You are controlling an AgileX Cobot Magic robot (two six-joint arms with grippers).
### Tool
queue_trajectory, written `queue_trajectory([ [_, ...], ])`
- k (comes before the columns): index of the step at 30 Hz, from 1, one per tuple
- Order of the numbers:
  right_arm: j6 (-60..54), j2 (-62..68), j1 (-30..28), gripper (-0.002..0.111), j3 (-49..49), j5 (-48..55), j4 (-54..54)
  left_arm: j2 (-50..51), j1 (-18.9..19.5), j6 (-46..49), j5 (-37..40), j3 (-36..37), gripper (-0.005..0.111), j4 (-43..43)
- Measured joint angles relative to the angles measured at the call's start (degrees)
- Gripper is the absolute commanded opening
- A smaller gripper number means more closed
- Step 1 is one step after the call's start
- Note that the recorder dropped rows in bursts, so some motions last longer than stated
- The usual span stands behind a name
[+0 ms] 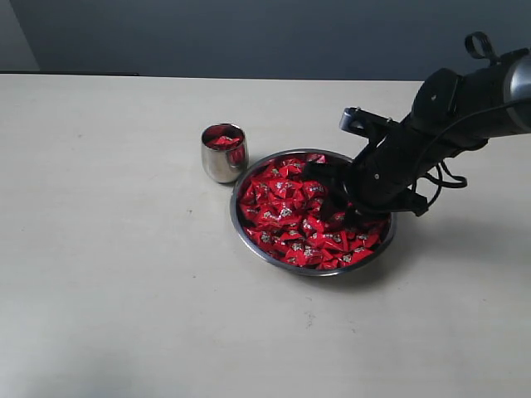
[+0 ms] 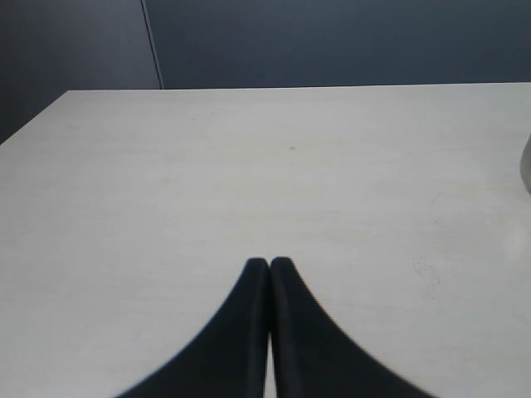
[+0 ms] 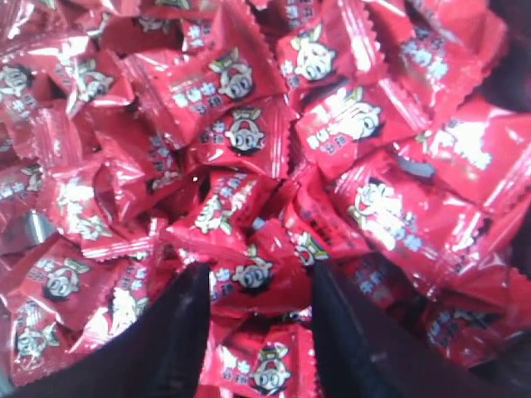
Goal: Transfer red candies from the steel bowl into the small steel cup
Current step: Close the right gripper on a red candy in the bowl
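The table (image 1: 124,315) is pale and wide, and the steel bowl (image 1: 274,259) sits on it right of centre, heaped with red candies (image 1: 286,211). The small steel cup (image 1: 222,157) stands just beside the bowl's far-left edge, upright, with some red wrappers already showing inside it. I cannot tell whether cup and bowl touch.

My right gripper (image 3: 259,278) is down in the right half of the bowl, fingers apart and pushed into the heap. One candy (image 3: 253,274) lies between them, not yet pinched. So I judge this to be the pick step: reached in, nothing gripped.

My left gripper (image 2: 269,264) hangs over bare table with its fingers pressed together and nothing in them — it has no part in this step, and the exterior view does not show it.

What comes next, as I read it: close on that one candy without dragging its neighbours — the wrappers are slick and crowd in on both sides — then lift clear of the rim, swing left and far to the cup, and release squarely over its narrow mouth.
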Motion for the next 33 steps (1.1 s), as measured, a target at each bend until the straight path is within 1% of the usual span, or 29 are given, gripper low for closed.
queue_trajectory([
  [8,0.03,0.00,0.00,0.040,0.00,1.01,-3.30,0.00,0.00,0.00,0.00,0.00,0.000,0.00],
  [16,0.24,0.86,0.09,0.040,0.00,1.29,-3.29,0.00,0.00,0.00,0.00,0.00,0.000,0.00],
  [23,0.14,2.49,-0.01,0.040,-0.71,1.06,2.25,0.00,0.00,0.00,0.00,0.00,0.000,0.00],
  [33,-0.25,2.82,-0.01,0.040,-0.99,0.30,4.52,0.00,0.00,0.00,0.00,0.00,0.000,0.00],
])
